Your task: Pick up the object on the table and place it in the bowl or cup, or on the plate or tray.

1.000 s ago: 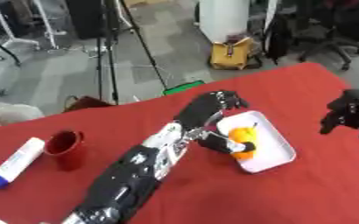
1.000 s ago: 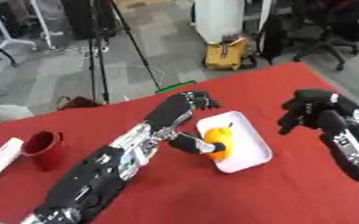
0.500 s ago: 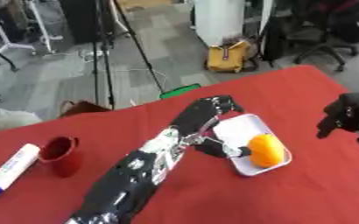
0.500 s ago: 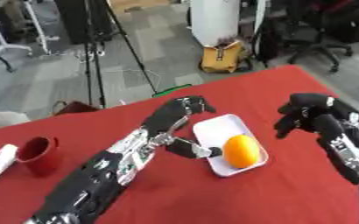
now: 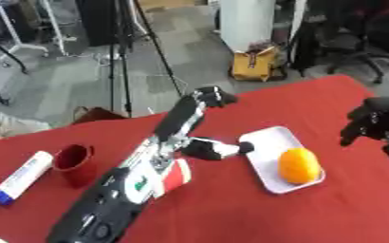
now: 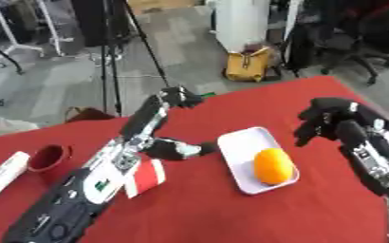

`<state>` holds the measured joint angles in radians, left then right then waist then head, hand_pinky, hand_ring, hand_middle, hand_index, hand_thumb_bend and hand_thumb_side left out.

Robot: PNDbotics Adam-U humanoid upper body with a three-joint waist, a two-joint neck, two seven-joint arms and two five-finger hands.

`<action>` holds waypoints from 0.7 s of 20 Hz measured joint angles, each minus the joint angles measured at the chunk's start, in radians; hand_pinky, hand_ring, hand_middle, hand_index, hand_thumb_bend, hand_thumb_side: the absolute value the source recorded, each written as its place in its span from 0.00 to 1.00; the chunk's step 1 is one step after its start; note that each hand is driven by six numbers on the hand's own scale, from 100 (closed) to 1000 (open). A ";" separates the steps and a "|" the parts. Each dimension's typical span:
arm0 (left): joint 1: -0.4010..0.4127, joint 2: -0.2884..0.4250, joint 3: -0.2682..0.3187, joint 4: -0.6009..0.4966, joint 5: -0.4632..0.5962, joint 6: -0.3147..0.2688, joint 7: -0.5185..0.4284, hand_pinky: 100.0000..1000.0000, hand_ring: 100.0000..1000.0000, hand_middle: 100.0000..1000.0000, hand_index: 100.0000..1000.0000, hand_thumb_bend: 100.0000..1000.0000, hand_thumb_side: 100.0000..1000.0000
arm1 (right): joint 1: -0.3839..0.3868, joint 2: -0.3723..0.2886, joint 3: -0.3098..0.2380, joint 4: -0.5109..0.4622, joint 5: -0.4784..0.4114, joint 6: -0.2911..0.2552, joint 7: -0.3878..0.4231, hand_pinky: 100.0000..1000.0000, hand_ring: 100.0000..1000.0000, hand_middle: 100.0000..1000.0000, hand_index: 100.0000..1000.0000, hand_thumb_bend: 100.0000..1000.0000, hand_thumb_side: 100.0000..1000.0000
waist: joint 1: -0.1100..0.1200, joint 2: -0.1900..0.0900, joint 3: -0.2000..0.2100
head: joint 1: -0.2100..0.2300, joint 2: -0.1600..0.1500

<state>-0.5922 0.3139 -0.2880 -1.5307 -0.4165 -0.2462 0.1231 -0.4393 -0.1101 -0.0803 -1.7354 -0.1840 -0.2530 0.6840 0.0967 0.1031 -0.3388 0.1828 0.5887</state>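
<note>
An orange (image 5: 298, 165) lies on the white rectangular tray (image 5: 268, 142), towards its near right end, on the red table. My left arm stretches in from the lower left. My left hand (image 5: 213, 148) hovers just left of the tray's left rim, fingers relaxed and pointing at the rim, holding nothing. It is clear of the orange. My right hand (image 6: 328, 119) hangs above the table's right side, right of the tray, with its fingers loosely drooping and nothing in them.
A dark red cup (image 5: 73, 162) stands at the left of the red table (image 5: 231, 213). Beside it, further left, lies a white tube with a blue cap (image 5: 20, 176). Beyond the far edge are a tripod (image 5: 121, 52) and a yellow bag (image 5: 254, 63) on the floor.
My left hand let go of the orange, which now rests on the tray, and drew back left off the tray. The view has also shifted.
</note>
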 measured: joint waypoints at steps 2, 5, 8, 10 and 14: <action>0.095 0.058 0.049 -0.152 0.123 0.029 -0.037 0.64 0.60 0.58 0.72 0.74 0.68 | 0.000 -0.015 -0.013 0.008 0.004 -0.009 -0.010 0.49 0.58 0.65 0.83 0.00 0.61 | -0.012 0.001 0.029 | -0.009 0.001; 0.227 0.123 0.128 -0.327 0.236 0.059 -0.065 0.64 0.60 0.58 0.72 0.73 0.69 | 0.007 -0.040 -0.034 0.024 0.009 -0.024 -0.025 0.49 0.58 0.65 0.83 0.00 0.61 | -0.024 0.005 0.075 | -0.023 0.009; 0.345 0.164 0.188 -0.416 0.275 0.059 -0.076 0.65 0.61 0.58 0.72 0.71 0.72 | 0.009 -0.055 -0.054 0.038 0.014 -0.039 -0.040 0.49 0.58 0.65 0.83 0.00 0.61 | -0.033 0.009 0.110 | -0.034 0.019; 0.388 0.171 0.211 -0.438 0.275 0.048 -0.087 0.65 0.60 0.57 0.72 0.68 0.74 | 0.010 -0.058 -0.060 0.043 0.016 -0.045 -0.046 0.49 0.58 0.65 0.83 0.00 0.61 | -0.040 0.010 0.121 | -0.036 0.027; 0.486 0.148 0.250 -0.448 0.242 0.051 -0.103 0.65 0.59 0.56 0.72 0.67 0.75 | 0.010 -0.062 -0.068 0.049 0.020 -0.054 -0.055 0.49 0.58 0.65 0.83 0.00 0.61 | -0.053 0.012 0.167 | -0.037 0.046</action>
<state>-0.1066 0.4616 -0.0378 -1.9786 -0.1749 -0.1952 0.0202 -0.4295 -0.1720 -0.1484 -1.6862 -0.1640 -0.3070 0.6289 0.0434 0.1149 -0.1720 0.1455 0.6348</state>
